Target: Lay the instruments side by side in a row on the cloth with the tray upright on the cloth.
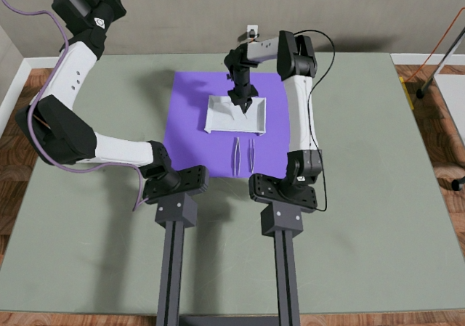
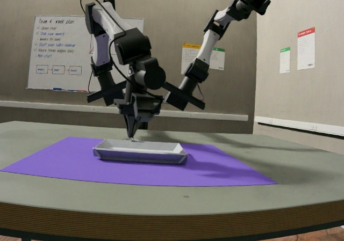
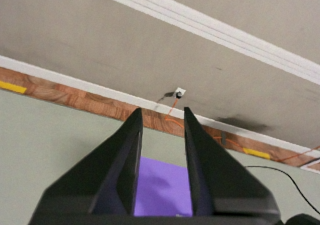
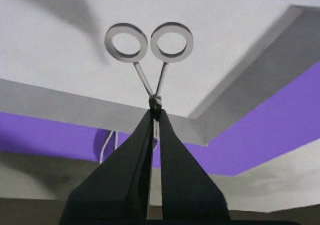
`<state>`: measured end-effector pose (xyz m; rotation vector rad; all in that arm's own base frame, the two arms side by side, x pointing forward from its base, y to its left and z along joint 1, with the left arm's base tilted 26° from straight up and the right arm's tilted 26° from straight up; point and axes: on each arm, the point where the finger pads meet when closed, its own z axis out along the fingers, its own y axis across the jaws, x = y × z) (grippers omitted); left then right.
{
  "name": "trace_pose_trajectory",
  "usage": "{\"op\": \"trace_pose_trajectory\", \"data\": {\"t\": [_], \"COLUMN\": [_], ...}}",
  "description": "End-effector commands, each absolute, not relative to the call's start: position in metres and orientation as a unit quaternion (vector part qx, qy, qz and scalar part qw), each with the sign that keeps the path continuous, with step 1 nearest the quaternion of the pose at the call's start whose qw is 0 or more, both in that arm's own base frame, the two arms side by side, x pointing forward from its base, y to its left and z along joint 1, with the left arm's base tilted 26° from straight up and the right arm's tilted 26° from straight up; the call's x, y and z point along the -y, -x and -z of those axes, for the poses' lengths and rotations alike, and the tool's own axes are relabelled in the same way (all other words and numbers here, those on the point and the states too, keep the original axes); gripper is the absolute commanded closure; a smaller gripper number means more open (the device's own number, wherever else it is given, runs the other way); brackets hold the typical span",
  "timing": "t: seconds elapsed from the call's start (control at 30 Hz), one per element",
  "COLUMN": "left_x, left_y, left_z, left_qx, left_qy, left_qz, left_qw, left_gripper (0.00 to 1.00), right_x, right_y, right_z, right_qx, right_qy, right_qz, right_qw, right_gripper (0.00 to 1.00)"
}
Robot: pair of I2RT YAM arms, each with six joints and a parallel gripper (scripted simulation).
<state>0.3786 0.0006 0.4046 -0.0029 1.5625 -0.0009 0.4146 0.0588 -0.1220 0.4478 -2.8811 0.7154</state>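
Two tweezers lie side by side on the purple cloth. The right hand grips scissors above the white tray; the left hand is partly open, away from the cloth.

Top cam: high, steep down on white rectangular tray. Exterior: low, faces arms, shares tray. Wrist cams: close behind each arm's jaws, looking past tips.
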Motion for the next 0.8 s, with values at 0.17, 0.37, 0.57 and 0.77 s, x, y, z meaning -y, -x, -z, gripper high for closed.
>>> {"op": "trace_pose_trajectory", "data": {"t": [0.17, 0.37, 0.57, 0.77], "left_x": [0.001, 0.001, 0.001, 0.001], "left_y": [-0.380, -0.380, -0.380, -0.380], "left_z": [-0.398, -0.398, -0.398, -0.398], "left_qx": [-0.715, -0.715, -0.715, -0.715], "left_qy": [0.000, 0.000, 0.000, 0.000], "left_qz": [-0.002, -0.002, -0.002, -0.002], "left_qw": [0.700, 0.700, 0.700, 0.700], "left_gripper": [0.68, 0.68, 0.68, 0.68], "right_x": [-0.068, -0.088, -0.105, -0.122], "right_y": [-0.420, -0.415, -0.398, -0.376], "right_z": [0.108, 0.109, 0.115, 0.120], "right_qx": [0.959, 0.964, 0.972, 0.976], "right_qy": [-0.148, -0.138, -0.102, -0.080], "right_qz": [-0.234, -0.223, -0.210, -0.201], "right_qw": [0.053, 0.033, 0.018, 0.010], "right_gripper": [0.94, 0.94, 0.94, 0.94]}}
